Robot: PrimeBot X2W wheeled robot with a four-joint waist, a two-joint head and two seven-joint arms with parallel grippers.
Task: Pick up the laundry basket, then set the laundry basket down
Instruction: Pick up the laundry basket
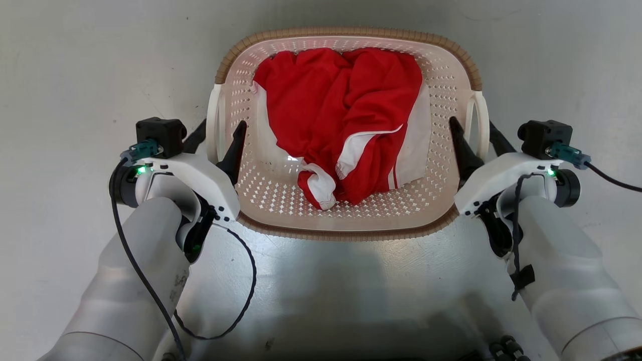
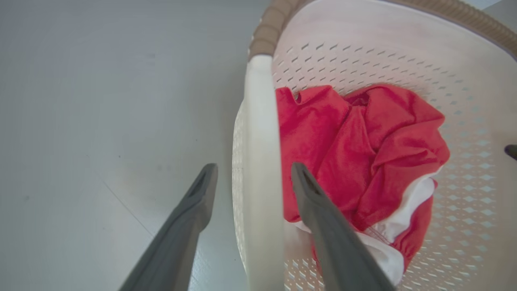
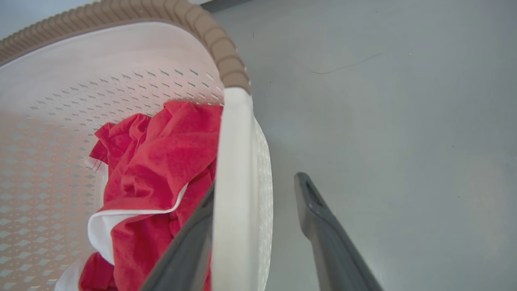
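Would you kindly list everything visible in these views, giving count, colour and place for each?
laundry basket: one, cream perforated plastic with a brown woven-look rim, between the two grippers
side handles: two, white, one on each side of the basket
garment: one, red with white trim, crumpled inside the basket
floor: one, pale grey, around the basket
cables: two, black, one trailing from each wrist
left gripper: one, dark fingers, open astride the basket's left handle
right gripper: one, dark fingers, open astride the basket's right handle
forearms: two, pale grey, lower corners of the head view
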